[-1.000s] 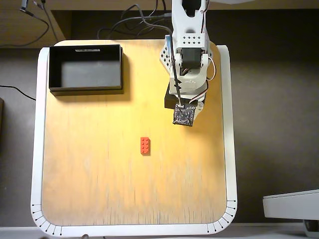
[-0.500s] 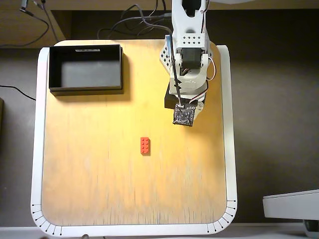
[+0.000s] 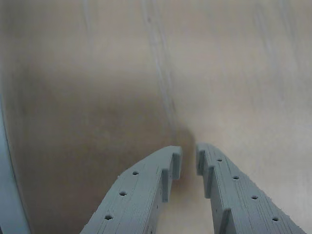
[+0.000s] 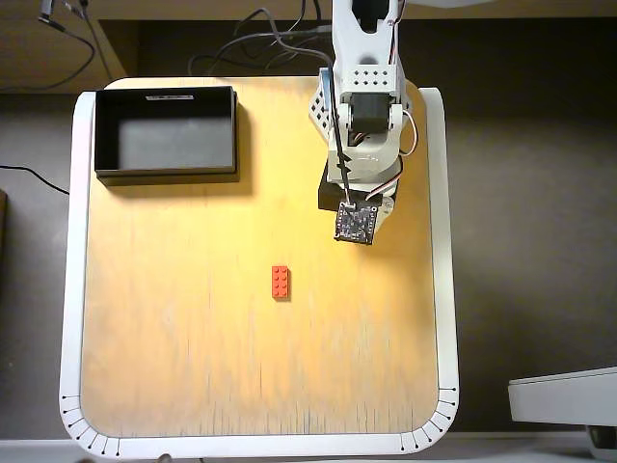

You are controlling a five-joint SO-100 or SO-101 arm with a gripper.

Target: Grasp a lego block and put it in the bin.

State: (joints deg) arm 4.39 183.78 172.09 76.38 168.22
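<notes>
In the overhead view the bin (image 4: 165, 132) sits at the bench's (image 4: 193, 376) upper left corner, empty; the lego block (image 4: 281, 282) lies flat near the bench's middle, well apart from it; further right the arm (image 4: 360, 125) is folded over its base, nowhere near the brick. In the wrist view the jaws (image 3: 186, 161) are nearly pressed together over bare wood, pinching nothing; the brick is out of that frame, so a descent here would not touch it.
</notes>
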